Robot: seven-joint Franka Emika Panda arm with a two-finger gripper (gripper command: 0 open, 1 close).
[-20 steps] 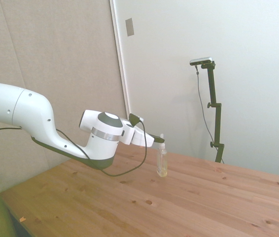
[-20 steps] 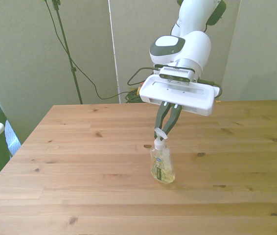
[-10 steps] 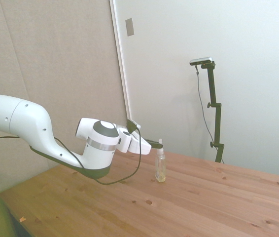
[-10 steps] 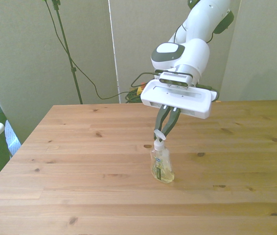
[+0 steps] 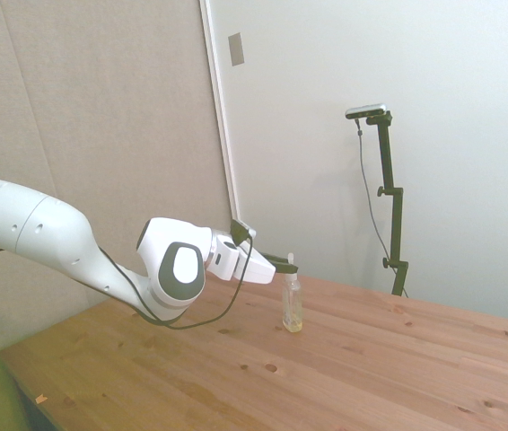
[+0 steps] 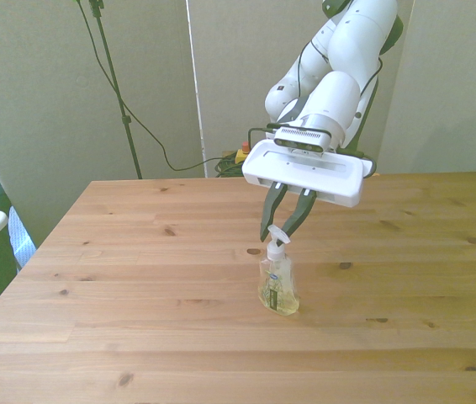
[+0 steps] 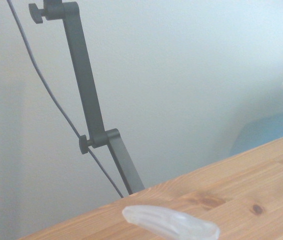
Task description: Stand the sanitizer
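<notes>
Now the fingers of the tool are seen slightly apart on either side of the white nozzle cap, where half a second earlier they were pinched on it; nothing is held. The wrist has also been rolled, so that a dark round joint cover is turned toward the side view. The sanitizer has come down slightly, upright on its base near the middle of the wooden surface, with pale yellowish liquid visible in the lower part of the bottle. The surface is backed by beige panels and a white wall. In the wrist view, a clear blurred piece is seen above the wood.
</notes>
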